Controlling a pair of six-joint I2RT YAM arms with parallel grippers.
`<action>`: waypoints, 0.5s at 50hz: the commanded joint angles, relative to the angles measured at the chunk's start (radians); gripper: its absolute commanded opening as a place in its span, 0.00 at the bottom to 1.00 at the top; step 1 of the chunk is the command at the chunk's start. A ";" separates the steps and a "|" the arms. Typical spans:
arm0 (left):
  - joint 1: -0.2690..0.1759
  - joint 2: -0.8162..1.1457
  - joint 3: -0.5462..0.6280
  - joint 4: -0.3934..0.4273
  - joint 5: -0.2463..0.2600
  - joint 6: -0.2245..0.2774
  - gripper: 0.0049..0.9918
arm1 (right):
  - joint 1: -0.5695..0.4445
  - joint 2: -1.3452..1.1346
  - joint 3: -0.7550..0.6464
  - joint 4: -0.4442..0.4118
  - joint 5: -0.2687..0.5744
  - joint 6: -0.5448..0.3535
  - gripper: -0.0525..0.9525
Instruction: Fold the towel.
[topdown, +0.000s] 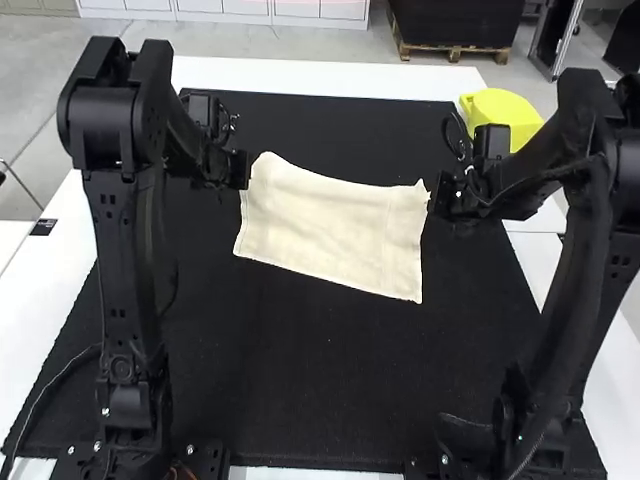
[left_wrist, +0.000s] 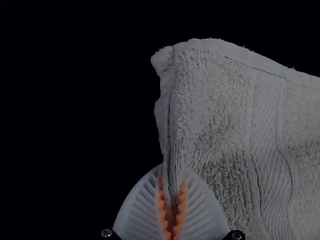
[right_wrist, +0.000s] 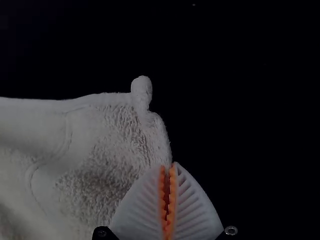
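Observation:
My left gripper (topdown: 246, 171) is at the cream towel's (topdown: 335, 225) left edge, near its far corner. Opposite it, my right gripper (topdown: 434, 194) is at the right edge, also close to the far corner. Between them the towel spreads as a wide panel, its far edge sagging a little. In the left wrist view, the left gripper (left_wrist: 172, 192) is shut on the side edge of the towel (left_wrist: 210, 120), which stands pinched as a ridge. In the right wrist view, the right gripper (right_wrist: 168, 172) has its tips closed on the edge of the towel (right_wrist: 120, 145).
A black mat (topdown: 320, 380) covers most of the white table (topdown: 330, 76) under the towel. Beyond the right gripper, a yellow object (topdown: 503, 112) stands at the table's far right, partly behind the right arm.

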 joint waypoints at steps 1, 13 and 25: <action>0.026 -0.060 -0.015 -0.010 -0.015 0.025 0.02 | -0.006 -0.060 -0.020 -0.022 0.003 0.004 0.03; 0.023 -0.127 -0.076 -0.045 -0.007 0.058 0.02 | -0.004 -0.140 -0.069 -0.077 -0.014 -0.005 0.03; 0.026 -0.192 -0.151 -0.057 -0.007 0.087 0.02 | -0.004 -0.200 -0.115 -0.115 -0.022 -0.014 0.03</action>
